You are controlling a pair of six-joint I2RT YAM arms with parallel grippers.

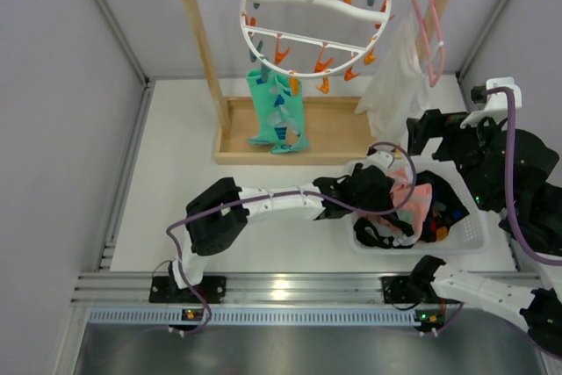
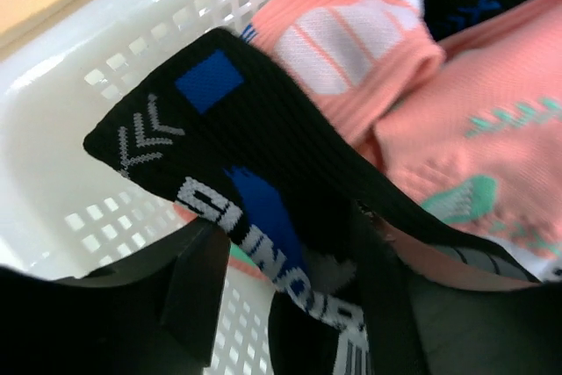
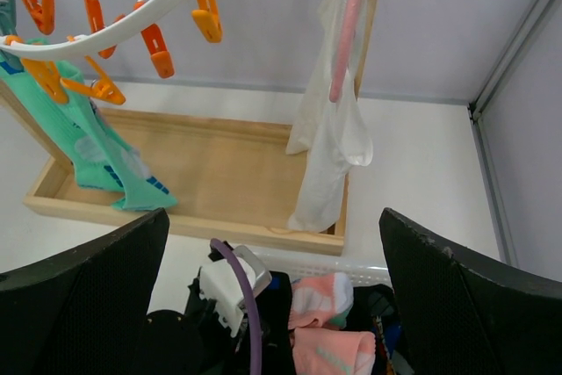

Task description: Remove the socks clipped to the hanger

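The left gripper (image 2: 290, 300) is down in the white basket (image 2: 79, 173) at centre right of the top view. A black sock (image 2: 263, 129) with blue patches lies across and between its fingers. The wrist view shows that the jaws are not pinching it; they are opening and have let go. Pink socks (image 2: 474, 129) lie in the basket to the right of it in that view. The step in hand looks like dropping the black sock. It hangs close to the basket's wall, at the left of the wrist view, so the cuff could drape across the rim. The jaws should spread fully, and the arm should then rise straight up so the knit does not catch on a finger and get pulled back out. The job is not finished: a pair of teal socks (image 1: 277, 111) hangs from the lower left of the round hanger (image 1: 307, 39), above the wooden tray (image 3: 237, 173). The right gripper (image 3: 277, 292) hovers above the basket with its fingers spread wide and nothing between them. It faces the rail, with the teal socks and their orange clips (image 3: 97, 85) at the left edge of its view. For that pair, a grip high up, just under the clip, and a steady downward pull seem best. A sideways tug would probably set the ring swinging.
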